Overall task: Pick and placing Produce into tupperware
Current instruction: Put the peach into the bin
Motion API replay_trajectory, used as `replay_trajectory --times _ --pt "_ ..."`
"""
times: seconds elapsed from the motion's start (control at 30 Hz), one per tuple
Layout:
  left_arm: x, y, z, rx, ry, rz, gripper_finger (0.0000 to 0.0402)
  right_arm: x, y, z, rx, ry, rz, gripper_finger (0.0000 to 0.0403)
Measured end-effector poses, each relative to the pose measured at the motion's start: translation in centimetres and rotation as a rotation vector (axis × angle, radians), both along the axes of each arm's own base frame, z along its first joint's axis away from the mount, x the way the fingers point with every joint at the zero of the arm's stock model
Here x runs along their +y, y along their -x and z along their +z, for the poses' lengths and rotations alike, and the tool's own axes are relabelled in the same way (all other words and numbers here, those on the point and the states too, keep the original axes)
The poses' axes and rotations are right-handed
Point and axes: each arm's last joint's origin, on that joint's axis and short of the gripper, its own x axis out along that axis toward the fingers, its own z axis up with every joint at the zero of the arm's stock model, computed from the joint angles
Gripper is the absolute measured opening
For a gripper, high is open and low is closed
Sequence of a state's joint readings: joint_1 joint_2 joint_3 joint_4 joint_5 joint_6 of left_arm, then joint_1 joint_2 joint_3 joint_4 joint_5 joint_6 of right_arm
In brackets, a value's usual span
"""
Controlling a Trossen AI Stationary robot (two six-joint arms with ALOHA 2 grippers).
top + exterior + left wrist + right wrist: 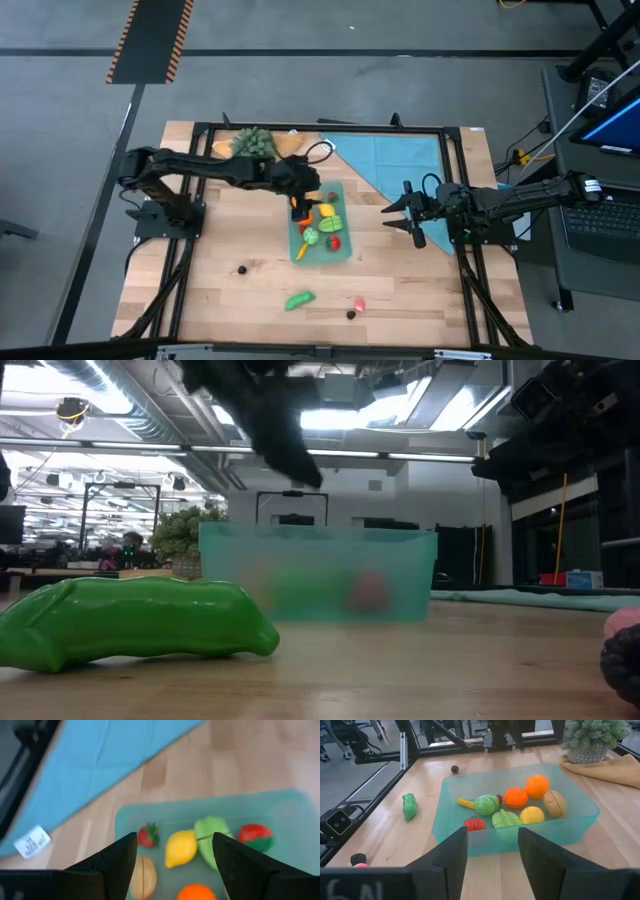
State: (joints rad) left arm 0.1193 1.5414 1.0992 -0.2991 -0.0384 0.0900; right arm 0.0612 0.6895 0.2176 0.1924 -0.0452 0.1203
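The tupperware (520,815) sits mid-table, approx. 9 produce pcs inside: 2 oranges (537,785), 1 lemon (532,814), 1 strawberry (147,835). Outside on the wood: 1 green pod (299,300), 1 pink pc, 2 dark pcs. The left gripper (175,862) hangs open over the tupperware, holding nothing. The right gripper (490,852) waits beside it, open, empty. The cloth (95,765) has 1 white label, text unreadable.

The shallow translucent teal-green plastic tupperware (580,820) held an orange round fruit (537,785), a yellow lemon (532,814), a red tomato (474,823) and a pale green cabbage (486,804). The light wooden table (230,295) carried a bright green pea pod (298,300). The flat cloth (400,158) was light blue.
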Motion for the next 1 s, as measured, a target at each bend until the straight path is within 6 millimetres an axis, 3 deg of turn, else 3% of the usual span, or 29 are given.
replay_trajectory --times 0.1,0.2,0.47,0.77,1.0 --pt "-1.4 1.2 1.8 -0.061 -0.012 -0.035 0.0252 0.0 0.0 0.0 0.001 0.0 0.0 0.0176" --pt "-3.1 2.6 1.7 -0.076 -0.022 -0.044 0.0249 0.0 0.0 0.0 0.003 -0.001 0.0 0.0176" --pt "-7.8 5.9 -1.3 -0.186 -0.079 -0.001 0.0248 0.0 -0.3 -0.2 0.012 0.015 0.004 0.0176" --pt "-10.2 8.4 -3.7 -0.298 -0.008 -0.068 0.0247 1.0 -0.7 -0.1 -0.017 -0.011 0.06 0.0173" --pt "-11.4 9.8 -4.7 -0.36 0.01 -0.077 0.0247 2.8 -0.6 -0.5 0.038 -0.149 0.133 0.0147"
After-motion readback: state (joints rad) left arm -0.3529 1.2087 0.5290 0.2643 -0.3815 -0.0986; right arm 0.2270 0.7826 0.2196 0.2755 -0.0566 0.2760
